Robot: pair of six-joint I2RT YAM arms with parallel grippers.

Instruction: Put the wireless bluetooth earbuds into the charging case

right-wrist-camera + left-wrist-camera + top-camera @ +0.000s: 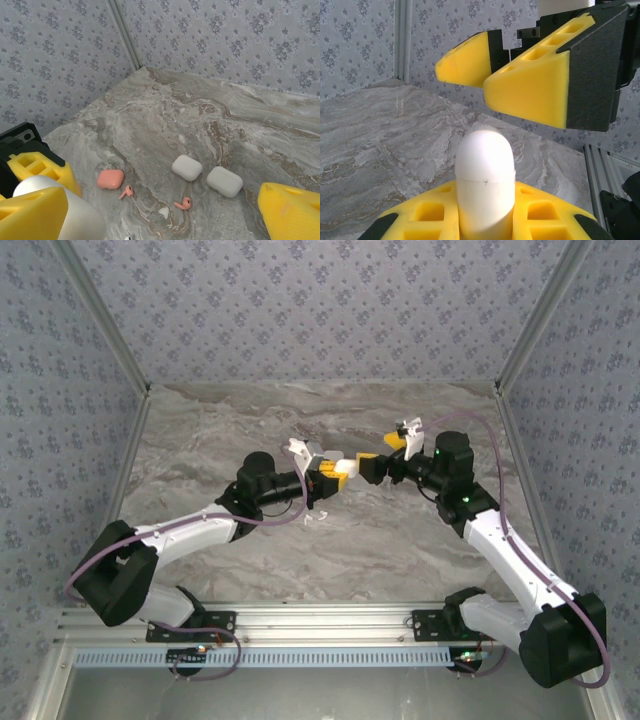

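My left gripper [485,200] is shut on a white charging case [485,170], which stands up between its yellow fingers [432,212] with the lid closed. In the top view the left gripper [336,471] and right gripper [379,453] meet nose to nose above the table's middle. Just beyond the case's rounded end, the right gripper's fingers [530,92] stand wide open, apart from it. From the right wrist, the held case [75,217] sits by the left finger [30,215]. Two salmon earbuds [126,192] [183,203] lie on the table below.
A salmon case [110,179] and two white cases [187,167] [224,181] lie shut on the marble table [210,115]. A small white piece [163,212] rests near the earbuds. Patterned walls [320,310] enclose the back and sides.
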